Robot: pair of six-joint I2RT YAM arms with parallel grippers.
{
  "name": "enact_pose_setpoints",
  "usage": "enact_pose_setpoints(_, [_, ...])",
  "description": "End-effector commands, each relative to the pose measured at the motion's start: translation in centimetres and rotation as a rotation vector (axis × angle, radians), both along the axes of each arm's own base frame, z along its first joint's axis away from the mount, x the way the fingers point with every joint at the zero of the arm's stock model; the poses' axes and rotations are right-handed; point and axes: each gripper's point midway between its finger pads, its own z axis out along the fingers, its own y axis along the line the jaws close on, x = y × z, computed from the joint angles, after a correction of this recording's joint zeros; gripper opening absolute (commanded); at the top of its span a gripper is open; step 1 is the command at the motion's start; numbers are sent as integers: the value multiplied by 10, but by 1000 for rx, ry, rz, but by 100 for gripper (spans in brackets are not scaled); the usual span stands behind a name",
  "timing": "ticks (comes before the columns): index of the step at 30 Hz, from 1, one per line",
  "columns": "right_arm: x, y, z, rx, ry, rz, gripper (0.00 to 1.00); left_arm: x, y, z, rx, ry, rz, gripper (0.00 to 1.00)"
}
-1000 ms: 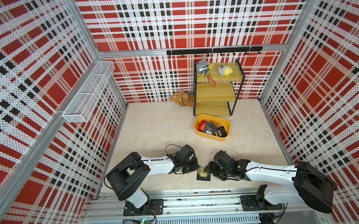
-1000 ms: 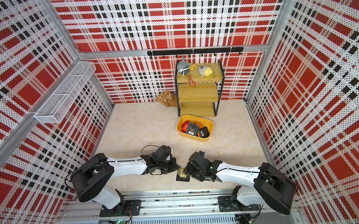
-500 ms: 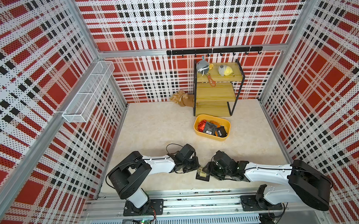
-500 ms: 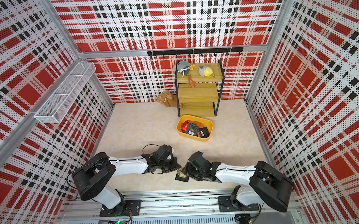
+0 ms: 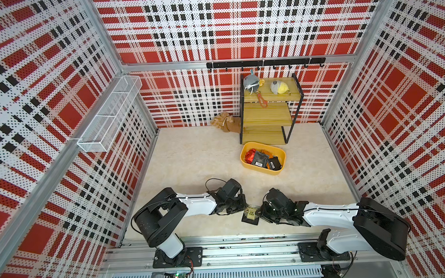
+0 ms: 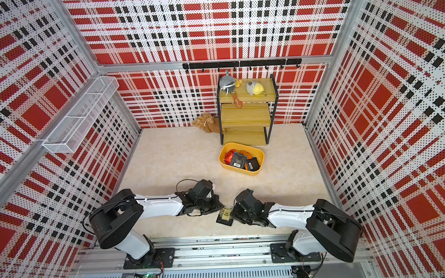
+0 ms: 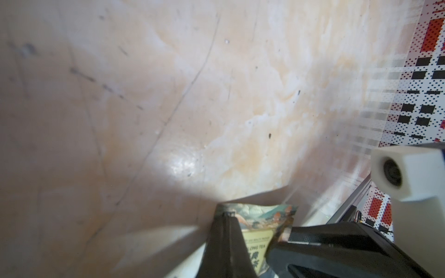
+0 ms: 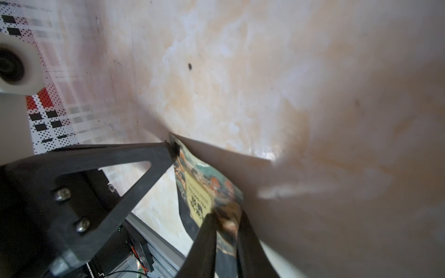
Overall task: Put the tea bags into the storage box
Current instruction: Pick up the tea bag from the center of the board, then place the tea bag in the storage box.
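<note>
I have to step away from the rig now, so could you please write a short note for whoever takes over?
Left gripper: shut on one corner of the pictured tea bag, at the front of the table.
Right gripper: closing on its other end.
Done: several tea bags lie in the yellow box by the wooden shelf.
Left: move this bag there; no other loose ones visible.

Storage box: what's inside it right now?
In the storage box: one crinkled red sachet, two black sachets, bits of orange foil. Anything underneath that pile is covered.
</note>
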Motion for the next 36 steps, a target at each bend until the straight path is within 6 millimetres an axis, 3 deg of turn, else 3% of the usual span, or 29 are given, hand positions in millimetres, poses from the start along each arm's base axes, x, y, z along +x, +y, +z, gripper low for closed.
enact_pose_setpoints(1, [-2,-7,-10,-50,20,-2,8,-3,8,-5,17,6,5,0])
enact_pose_setpoints(3, [-1,-7,-9,-53,18,-2,0,-2,8,-5,13,6,7,0])
enact_pose_setpoints(5, [-1,-8,-8,-57,15,0,0,-1,7,-3,2,3,4,0])
enact_pose_setpoints(8, [0,-8,-3,-67,10,4,0,3,1,10,-29,-19,5,18])
enact_pose_setpoints(12, [8,-9,19,-82,-38,-2,0,27,-5,51,-65,-113,28,45])
enact_pose_setpoints(16, [24,-16,49,-79,-97,-31,0,61,6,109,-106,-239,90,52])
enact_pose_setpoints(19, [45,-25,80,-75,-166,-52,0,86,32,154,-128,-341,167,66])
enact_pose_setpoints(22, [74,-39,115,-71,-238,-84,0,105,71,186,-126,-422,250,69])
enact_pose_setpoints(23, [84,-44,124,-71,-257,-95,0,110,84,194,-122,-445,275,75])
enact_pose_setpoints(25, [108,-56,145,-74,-301,-121,0,118,114,206,-105,-487,328,99])
enact_pose_setpoints(29, [155,-77,162,-103,-354,-161,0,126,159,208,-52,-511,395,99])
enact_pose_setpoints(32, [188,-91,161,-95,-358,-185,0,130,192,203,-8,-515,456,99])
enact_pose_setpoints(36, [218,-107,148,-140,-328,-191,0,131,216,198,28,-521,499,99])
